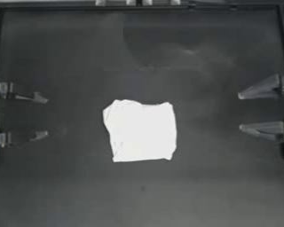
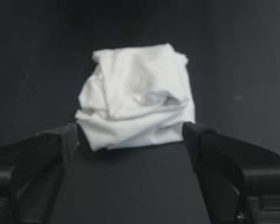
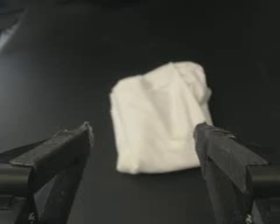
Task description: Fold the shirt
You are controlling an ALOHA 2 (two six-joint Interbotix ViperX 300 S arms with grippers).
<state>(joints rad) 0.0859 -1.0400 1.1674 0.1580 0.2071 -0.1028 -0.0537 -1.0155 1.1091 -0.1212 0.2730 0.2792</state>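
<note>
Shirt (image 1: 140, 130): lying folded, mid-table; soft, light, probably best pinched at an edge. Left gripper (image 1: 41, 116) and right gripper (image 1: 244, 111) are waiting apart, jaws spread, empty.

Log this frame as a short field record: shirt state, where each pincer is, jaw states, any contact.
shirt: white, folded into a compact packet, lying mid-table
left pincer: drawn back at the left side, jaws open
right pincer: drawn back at the right side, jaws open
contact: none, both pincers apart from the shirt
fold status: looks finished
</note>
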